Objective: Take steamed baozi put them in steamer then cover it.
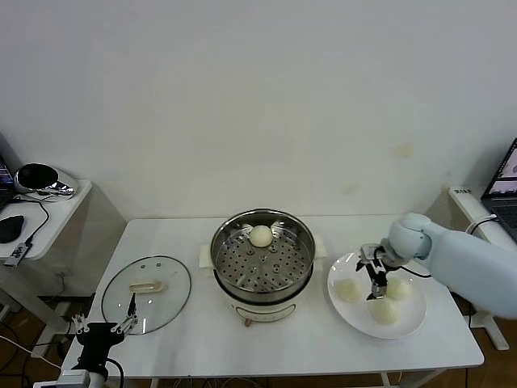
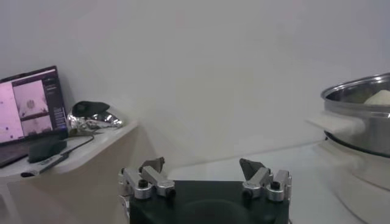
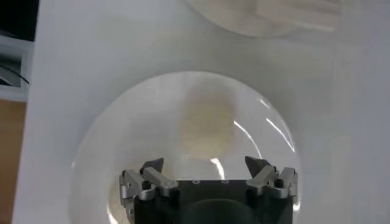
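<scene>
The steel steamer [image 1: 242, 284] stands on its white pot base at the table's middle, with one cream-white baozi [image 1: 260, 236] at the back of its perforated floor. Three more baozi [image 1: 349, 290] [image 1: 384, 310] [image 1: 399, 287] lie on a white plate [image 1: 359, 320] to the right. My right gripper [image 1: 377, 280] hangs open just above the plate among these buns. In the right wrist view it [image 3: 204, 164] is open over a blurred baozi [image 3: 207, 131]. The glass cover [image 1: 166, 311] with its cream handle lies flat on the table to the left. My left gripper [image 1: 105, 327] is open and empty at the front left edge.
A side table [image 1: 48, 218] with a mouse and a shiny object stands to the left, and the left wrist view shows a laptop [image 2: 33, 106] on it. The steamer [image 2: 359, 115] also shows in that view. Another laptop [image 1: 505, 182] sits at the far right.
</scene>
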`<action>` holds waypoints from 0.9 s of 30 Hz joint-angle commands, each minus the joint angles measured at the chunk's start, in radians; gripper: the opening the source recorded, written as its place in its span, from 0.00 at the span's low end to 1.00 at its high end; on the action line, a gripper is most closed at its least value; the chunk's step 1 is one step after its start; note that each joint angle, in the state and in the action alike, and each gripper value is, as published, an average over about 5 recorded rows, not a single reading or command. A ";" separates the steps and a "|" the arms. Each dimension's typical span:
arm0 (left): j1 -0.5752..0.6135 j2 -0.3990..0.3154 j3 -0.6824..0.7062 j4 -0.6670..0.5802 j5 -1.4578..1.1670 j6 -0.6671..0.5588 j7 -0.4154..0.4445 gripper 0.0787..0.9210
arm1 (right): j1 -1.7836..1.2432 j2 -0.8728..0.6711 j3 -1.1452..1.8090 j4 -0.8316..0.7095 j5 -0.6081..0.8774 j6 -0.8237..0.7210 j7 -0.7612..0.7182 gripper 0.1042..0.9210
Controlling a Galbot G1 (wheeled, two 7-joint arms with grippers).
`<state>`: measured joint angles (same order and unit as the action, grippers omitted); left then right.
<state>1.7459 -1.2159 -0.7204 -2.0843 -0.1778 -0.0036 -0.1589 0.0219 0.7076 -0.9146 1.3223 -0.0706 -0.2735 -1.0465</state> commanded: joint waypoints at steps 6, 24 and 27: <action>-0.002 0.001 -0.002 0.005 0.001 -0.002 0.001 0.88 | -0.054 0.084 0.035 -0.072 -0.032 0.000 0.009 0.88; 0.000 -0.005 0.001 0.002 0.002 -0.003 0.001 0.88 | -0.066 0.076 0.054 -0.073 -0.070 -0.004 -0.024 0.63; 0.002 -0.004 -0.001 -0.001 0.002 -0.002 0.001 0.88 | -0.054 0.067 0.054 -0.062 -0.070 -0.002 -0.036 0.60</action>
<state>1.7476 -1.2204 -0.7222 -2.0849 -0.1763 -0.0062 -0.1580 -0.0267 0.7656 -0.8654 1.2666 -0.1321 -0.2768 -1.0778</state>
